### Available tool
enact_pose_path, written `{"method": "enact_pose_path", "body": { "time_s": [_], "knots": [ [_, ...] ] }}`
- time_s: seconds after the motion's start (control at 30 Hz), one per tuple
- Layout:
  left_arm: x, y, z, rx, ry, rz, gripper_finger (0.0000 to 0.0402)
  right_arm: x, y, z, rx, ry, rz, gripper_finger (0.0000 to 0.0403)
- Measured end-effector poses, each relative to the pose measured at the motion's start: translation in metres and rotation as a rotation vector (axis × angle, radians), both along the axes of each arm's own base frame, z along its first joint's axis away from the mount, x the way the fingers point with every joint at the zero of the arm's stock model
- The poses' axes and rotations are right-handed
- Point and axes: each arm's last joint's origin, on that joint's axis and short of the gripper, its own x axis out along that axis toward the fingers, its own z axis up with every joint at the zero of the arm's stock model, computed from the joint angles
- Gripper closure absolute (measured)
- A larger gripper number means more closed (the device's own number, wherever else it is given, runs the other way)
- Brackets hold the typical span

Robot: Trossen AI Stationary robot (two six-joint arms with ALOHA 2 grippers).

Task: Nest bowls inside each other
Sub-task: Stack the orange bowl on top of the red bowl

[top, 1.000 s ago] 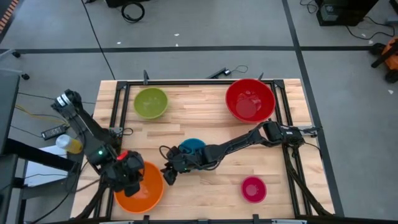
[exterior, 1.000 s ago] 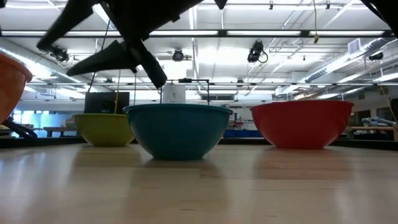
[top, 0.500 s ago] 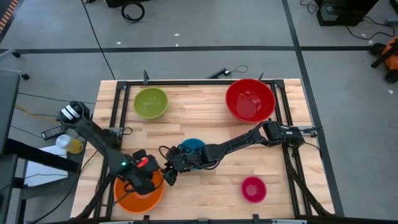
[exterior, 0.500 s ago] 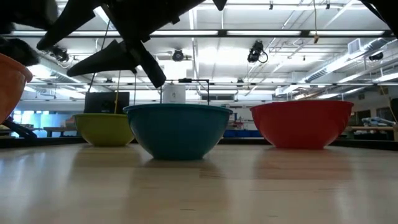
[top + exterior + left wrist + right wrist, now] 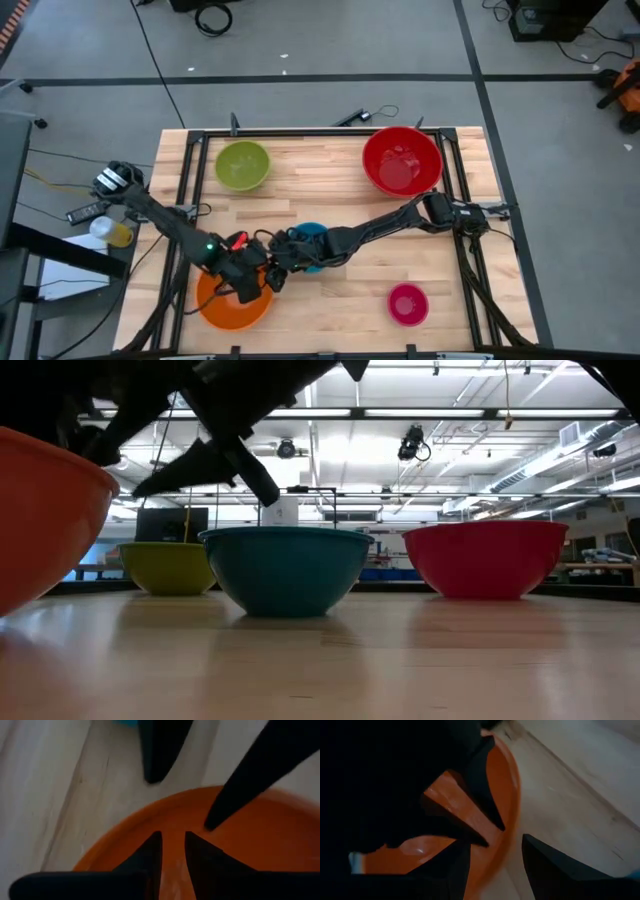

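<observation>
1. Orange bowl (image 5: 234,303) sits at the near left of the counter (image 5: 330,185). In the low view it fills the left edge and looks tilted, its rim sloping.
2. Left pincer (image 5: 250,285) is at the right side of the orange bowl's rim. In the left wrist view its two fingers (image 5: 150,852) stand close together, with a thin strip of orange between them. They are slightly open above the bowl's inside, not clamped on its wall.
3. Right pincer (image 5: 272,275) reaches across from the right side of the counter and sits just beside the left one. Its fingers are spread, one over the orange bowl's rim and one over bare wood, holding nothing that can be seen.
4. Blue bowl (image 5: 312,238) stands upright near the middle of the counter, partly under the right arm and just right of both pincers.
5. Green bowl (image 5: 242,165) is at the far left and red bowl (image 5: 401,160) at the far right, both upright and apart.
6. Pink bowl (image 5: 407,303) is at the near right, alone, well apart from the rest.
7. No bowl is inside another.
</observation>
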Motion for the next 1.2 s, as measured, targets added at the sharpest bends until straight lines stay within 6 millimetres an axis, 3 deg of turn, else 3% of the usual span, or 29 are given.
{"method": "enact_pose_path", "body": {
  "time_s": [0.1,0.2,0.4,0.67,1.2],
  "knots": [
    [-0.005,0.004,0.016,-0.043,-0.039,0.007,0.0318,0.001,-0.002,0.004,0.001,-0.017,0.015,0.0221],
    [-0.008,0.009,0.036,-0.102,-0.123,0.033,0.0318,0.001,-0.006,-0.007,0.001,0.023,0.029,0.0223],
    [-0.022,0.02,0.051,-0.122,-0.149,0.039,0.0318,0.002,-0.019,-0.005,-0.043,0.037,0.018,0.0224],
    [-0.029,0.025,0.052,-0.097,-0.12,0.046,0.0318,0.005,-0.032,-0.006,-0.013,0.045,0.077,0.0242],
    [-0.025,0.036,0.053,-0.086,-0.119,0.098,0.0318,0.005,-0.032,-0.005,0.012,0.044,0.171,0.0276]
  ]
}}
